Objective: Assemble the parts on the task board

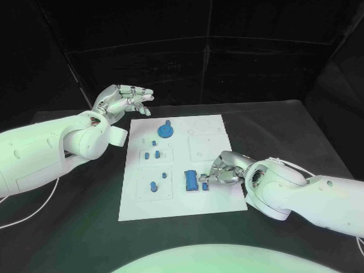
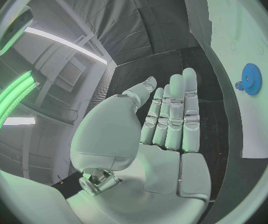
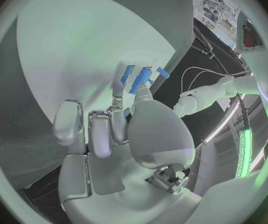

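Head view first: the right robot hand (image 1: pixel 220 169) hovers over the near right part of the flat white rectangular task board (image 1: pixel 219 200), its fingers curled in above a small blue part (image 1: pixel 204 182) on the plate; whether they actually clamp anything I cannot tell. Just left of those fingers lies a blue rectangular block (image 1: pixel 189 180). Left of the block, two small blue pegs (image 1: pixel 154 186) stand in a raised square panel of the board. Farther up the board sits a pair of short blue pins (image 1: pixel 152 154), and beyond them a round blue toothed gear (image 1: pixel 165 132). Off the board's far left corner, above the black tabletop (image 1: pixel 75 227), the left robot hand (image 1: pixel 126 100) hovers with fingers apart, holding nothing.
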Robot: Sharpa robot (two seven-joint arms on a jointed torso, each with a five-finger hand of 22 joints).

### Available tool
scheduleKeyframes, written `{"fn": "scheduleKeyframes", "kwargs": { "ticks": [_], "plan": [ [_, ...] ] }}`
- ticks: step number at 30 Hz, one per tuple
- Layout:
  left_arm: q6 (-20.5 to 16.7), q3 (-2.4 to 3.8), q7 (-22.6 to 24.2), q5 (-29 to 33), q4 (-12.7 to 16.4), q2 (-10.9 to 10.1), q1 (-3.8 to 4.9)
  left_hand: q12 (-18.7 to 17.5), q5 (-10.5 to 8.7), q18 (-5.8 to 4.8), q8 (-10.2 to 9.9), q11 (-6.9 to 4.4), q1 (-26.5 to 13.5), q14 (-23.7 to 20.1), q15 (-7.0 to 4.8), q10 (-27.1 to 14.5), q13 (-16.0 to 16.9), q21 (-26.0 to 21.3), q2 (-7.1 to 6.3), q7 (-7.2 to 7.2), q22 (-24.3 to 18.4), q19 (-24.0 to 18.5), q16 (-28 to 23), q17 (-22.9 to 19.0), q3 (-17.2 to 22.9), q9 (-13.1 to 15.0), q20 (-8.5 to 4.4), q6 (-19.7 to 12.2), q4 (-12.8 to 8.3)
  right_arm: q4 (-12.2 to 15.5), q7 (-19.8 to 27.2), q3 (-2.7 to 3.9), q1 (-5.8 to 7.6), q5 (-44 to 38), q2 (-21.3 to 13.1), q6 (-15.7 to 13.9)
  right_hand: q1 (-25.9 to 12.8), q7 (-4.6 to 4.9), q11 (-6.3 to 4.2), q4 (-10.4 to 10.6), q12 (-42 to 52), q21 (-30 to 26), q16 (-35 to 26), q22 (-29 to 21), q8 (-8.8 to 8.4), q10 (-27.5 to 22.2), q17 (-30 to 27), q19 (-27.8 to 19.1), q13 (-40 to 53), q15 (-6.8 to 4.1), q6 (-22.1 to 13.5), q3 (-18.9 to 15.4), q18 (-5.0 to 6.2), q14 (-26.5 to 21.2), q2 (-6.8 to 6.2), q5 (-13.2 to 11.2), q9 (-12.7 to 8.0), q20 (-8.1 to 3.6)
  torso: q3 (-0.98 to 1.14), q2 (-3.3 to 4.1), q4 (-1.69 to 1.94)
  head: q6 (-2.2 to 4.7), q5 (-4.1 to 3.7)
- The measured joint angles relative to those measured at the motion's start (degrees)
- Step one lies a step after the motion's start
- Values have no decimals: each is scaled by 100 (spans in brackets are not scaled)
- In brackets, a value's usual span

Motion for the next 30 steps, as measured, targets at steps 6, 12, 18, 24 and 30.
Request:
{"fn": "scheduleKeyframes", "kwargs": {
  "ticks": [6, 12, 18, 24, 30],
  "plan": [
    [0, 0, -1, 0, -1, 0, 0, 0, 0, 0, 0, 7, 0, 0, 0, -7, 0, -7, 0, 0, -8, 0, 0, -5, 0, 0, 0, 0, 0, 6, 54, 0, 0, 14, -38, -18, 119, 31, 2, -105, 2, -1, 0, -61, 0, -2, 5, 0, 6, 1, -61, -25, 0, 0, -22, 62, 23, 0, 1, -3, -3, 16, 0],
    [0, 0, -1, 0, -24, 14, 0, 0, 0, 0, 0, 7, 0, 0, 0, -7, 0, -7, 0, 0, -8, 0, 0, -5, 0, 0, 0, 0, 0, -43, 419, 0, 0, 365, -127, -182, 435, 266, 255, -311, -298, -329, -257, -609, -321, -255, 4, -309, 40, 132, -660, -23, 0, 2, -67, 408, -87, 110, 1, -16, -7, 70, -34],
    [0, -1, -1, 0, -82, 56, 0, 0, 0, 0, 0, 7, -4, 0, 0, -7, 0, -7, 4, 0, -9, 0, 0, -4, -5, 0, 0, 0, 5, -351, 1158, -5, 69, 1280, -183, -272, 807, 387, 328, -490, -952, -761, -634, -1305, -417, -664, -403, -691, -580, 207, -844, 9, 93, 0, 121, 522, -113, 195, -10, -59, 3, 173, -96],
    [7, -64, -1, 40, -176, 113, -1, 30, 0, 0, 23, 7, -21, 0, 0, -7, 0, -7, 21, 0, -20, 0, 0, -14, -16, 0, 0, 0, 16, -1040, 2187, 7, 362, 2520, -62, -271, 1056, 428, 366, -704, -1448, -1225, -1051, -1997, -454, -1082, -927, -1051, -1106, 235, -924, 113, 189, 14, 158, 605, -124, 243, -29, -152, 30, 336, -135],
    [14, -125, -1, 188, -422, 287, -16, 63, 0, -1, 50, 7, -21, -221, 33, -7, 0, -210, 21, -21, -152, -168, -154, -158, -48, 0, 61, -21, 15, -1879, 3075, 4, 588, 3556, 327, -229, 1363, 568, 525, -875, -3343, -2546, -3352, -3465, -538, -2549, -3469, -2011, -2779, 424, -1156, 209, 406, -1067, 230, 577, -141, 385, -53, -295, 69, 573, -202]
  ]
}}
